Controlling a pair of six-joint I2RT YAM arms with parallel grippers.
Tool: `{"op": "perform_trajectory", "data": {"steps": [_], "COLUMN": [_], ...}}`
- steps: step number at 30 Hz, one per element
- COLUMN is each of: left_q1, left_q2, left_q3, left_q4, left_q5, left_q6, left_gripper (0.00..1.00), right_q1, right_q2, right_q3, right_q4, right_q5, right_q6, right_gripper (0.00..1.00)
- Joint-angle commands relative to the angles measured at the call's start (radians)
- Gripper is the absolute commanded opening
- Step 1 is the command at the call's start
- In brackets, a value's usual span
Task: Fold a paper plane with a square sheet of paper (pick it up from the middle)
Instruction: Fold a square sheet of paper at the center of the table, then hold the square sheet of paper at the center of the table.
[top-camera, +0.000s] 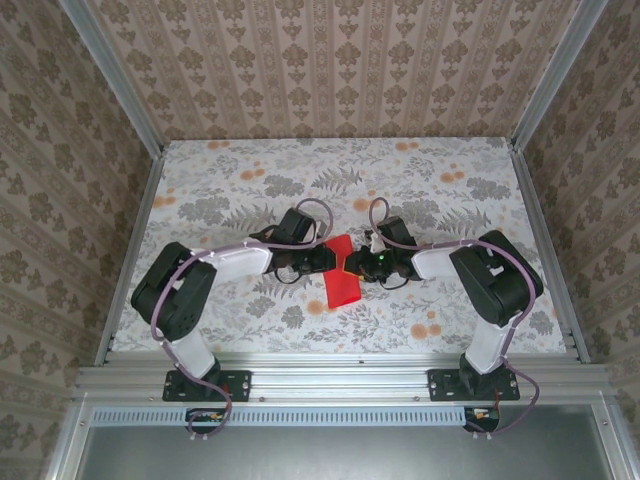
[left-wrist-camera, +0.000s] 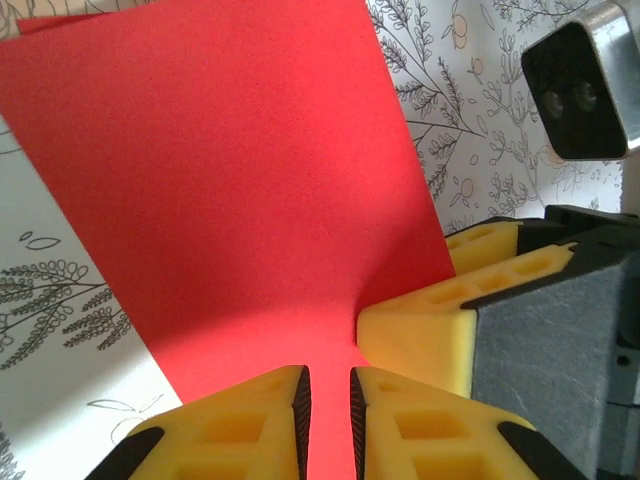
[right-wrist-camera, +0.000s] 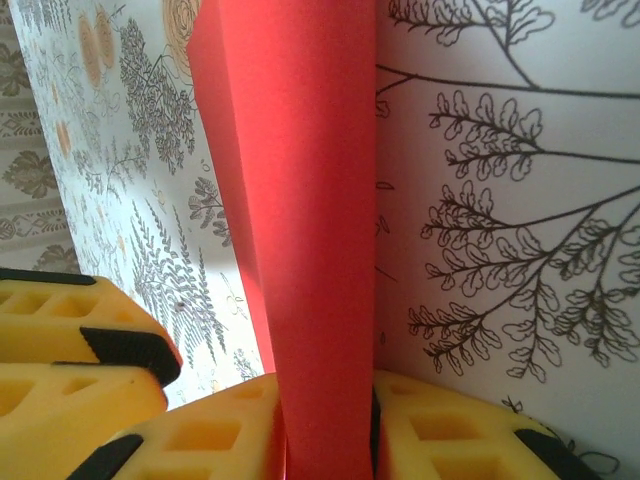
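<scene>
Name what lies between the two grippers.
The red sheet of paper spans the gap between the left gripper and the right gripper in the top view. Each wrist view shows it not yet pinched between that gripper's fingers.

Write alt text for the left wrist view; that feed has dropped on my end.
A red sheet of paper fills most of the view, with the yellow fingers of the left gripper apart over its near part. The right gripper is part open at its right edge, with the floral table behind.

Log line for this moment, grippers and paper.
left gripper: closing above red sheet; right gripper: part open around red sheet; stage: mid-fold
</scene>
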Motion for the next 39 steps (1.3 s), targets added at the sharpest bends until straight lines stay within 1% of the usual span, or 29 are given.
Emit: {"op": "perform_trajectory", "data": {"steps": [1,12,18,21,26,30,39], "left_q1": [-0.005,-0.006,-0.008,-0.007,-0.007,-0.007,-0.009], "left_q2": [0.027,0.092,0.117,0.119,0.125,0.132,0.163], "left_q3": [0.021,0.031,0.034,0.033,0.043,0.055,0.094], "left_q4": [0.011,0.016,0.016,0.017,0.020,0.024,0.026], "left_q5": [-0.012,-0.013,-0.011,-0.010,-0.005,0.004,0.025], "left_q6": [0.005,0.018,0.025,0.027,0.028,0.028,0.033], "left_gripper": [0.21,0.18,0.18,0.18,0.18,0.18,0.18], "right_q1": [-0.010,-0.011,-0.022,-0.032,-0.037,-0.037,-0.036], "right_q2": [-0.019,-0.058,-0.093,-0.107,-0.117,-0.108,-0.061], "right_q3": [-0.019,-0.015,0.002,0.026,0.094,0.136,0.192], "right_q4": [-0.025,-0.076,-0.152,-0.227,-0.378,-0.454,-0.499], "right_q5": [0.045,0.053,0.073,0.095,0.162,0.199,0.201], "right_q6": [-0.036,-0.060,-0.106,-0.158,-0.267,-0.325,-0.375], "right_gripper": [0.30,0.36,0.43,0.48,0.50,0.51,0.51]}}
